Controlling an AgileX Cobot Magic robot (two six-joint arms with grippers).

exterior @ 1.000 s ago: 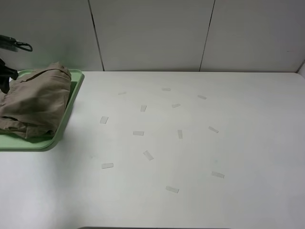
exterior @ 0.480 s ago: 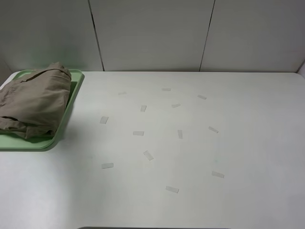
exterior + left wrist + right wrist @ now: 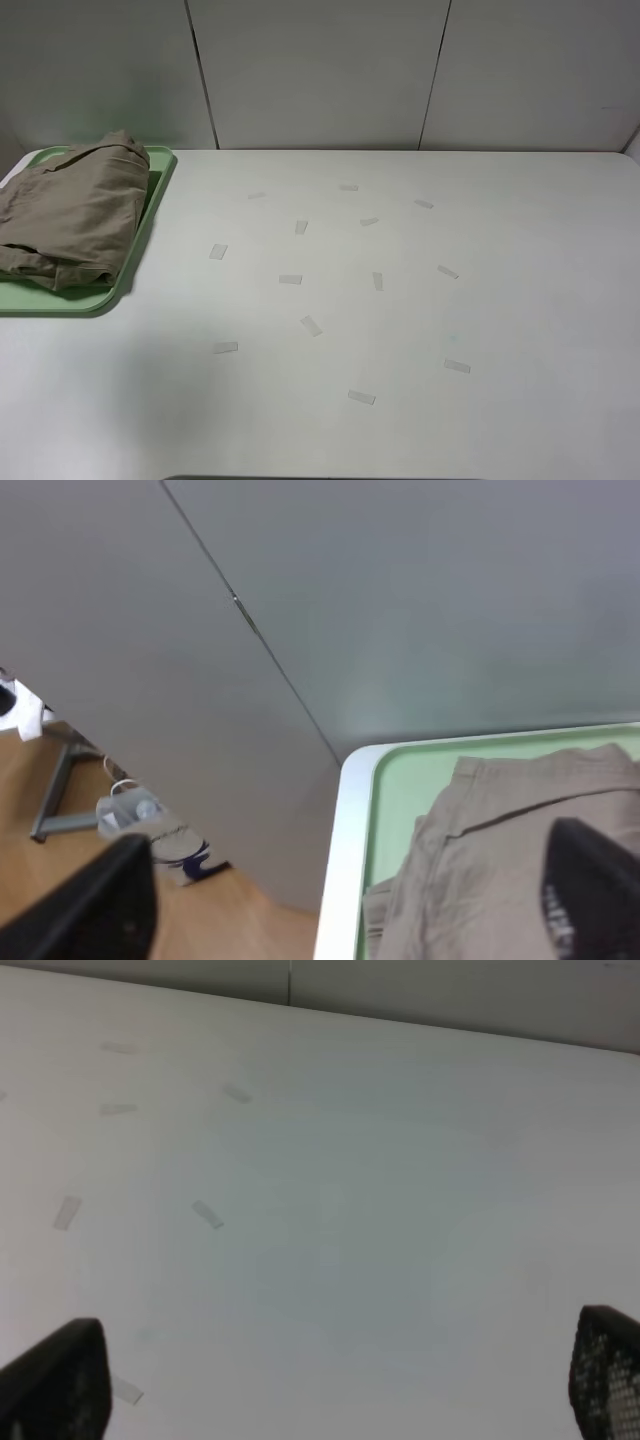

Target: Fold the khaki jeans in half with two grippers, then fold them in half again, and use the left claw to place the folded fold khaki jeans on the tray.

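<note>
A white table (image 3: 400,330) dotted with small strips of clear tape (image 3: 311,325) stands against pale wall panels (image 3: 320,70). At its far left corner the folded khaki jeans (image 3: 70,215) lie bundled on the green tray (image 3: 140,240). The left claw (image 3: 350,900) hangs above the tray's edge, jaws spread wide and empty. The right claw (image 3: 330,1380) hovers over bare tabletop, jaws wide apart, holding nothing.

left wrist view: two matte black blunt fingers (image 3: 95,905) showing at the frame's lower corners, one blurred, one bearing faint pale lettering | right wrist view: two matte black fingers (image 3: 608,1368) showing, surfaces carrying a fine dotted grid texture | exterior high view: no robot part showing
</note>
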